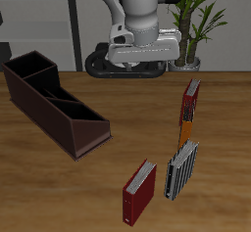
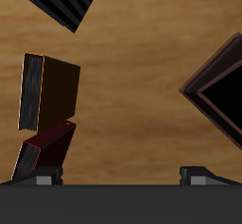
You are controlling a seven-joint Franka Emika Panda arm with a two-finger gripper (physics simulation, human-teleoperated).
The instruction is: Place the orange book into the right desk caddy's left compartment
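Exterior view first: we see the gripper (image 1: 140,60) raised high at the back of the table, well apart from everything, and carrying nothing. Its jaws look spread, since the wrist view shows the two fingertips (image 2: 43,178) set wide with only bare wood between them, though just their tips show, so we say this with some caution.

The orange book (image 1: 185,129) stands on the table, just in front of a dark red book (image 1: 191,98) and behind the grey striped book (image 1: 181,170). Another dark red book (image 1: 139,191) stands nearer the front edge. The right desk caddy (image 1: 54,104) sits well apart from the books, across the table, and its compartments look empty.

We judge that nothing of the task is done yet: reaching, gripping, carrying and setting the book in the left compartment all remain.
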